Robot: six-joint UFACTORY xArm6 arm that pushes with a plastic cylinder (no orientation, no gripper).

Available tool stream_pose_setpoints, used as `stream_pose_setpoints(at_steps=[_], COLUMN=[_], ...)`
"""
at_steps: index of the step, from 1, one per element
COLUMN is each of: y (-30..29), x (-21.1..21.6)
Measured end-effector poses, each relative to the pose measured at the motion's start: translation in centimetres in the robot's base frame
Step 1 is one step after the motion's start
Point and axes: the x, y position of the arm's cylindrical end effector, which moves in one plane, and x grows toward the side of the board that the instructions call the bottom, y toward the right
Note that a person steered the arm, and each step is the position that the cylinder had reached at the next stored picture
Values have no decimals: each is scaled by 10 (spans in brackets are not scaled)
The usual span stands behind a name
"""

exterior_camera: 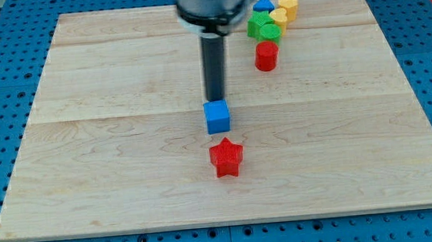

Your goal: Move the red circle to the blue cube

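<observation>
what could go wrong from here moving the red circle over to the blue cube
My tip sits right at the top edge of the blue cube, so any downward motion may shove it into the red star. The red circle sits just below the green blocks, so approaching it from above may scatter that cluster.

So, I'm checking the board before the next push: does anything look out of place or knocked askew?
Nothing stands out. My tip sits just above the blue cube, away from the red circle. The red star lies below the cube; the other blocks cluster near the top edge, all on the board.
</observation>
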Motion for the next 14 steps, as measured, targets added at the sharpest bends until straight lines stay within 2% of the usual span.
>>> stream_pose_setpoints(at_steps=[1,2,4,5,6,7,8,9,10,12,14], y=[-48,7,214,233,209,191,162,145,117,73,-12], x=[-35,-47,-21,-71,-73,-55,-59,-81,-79,-51,-61])
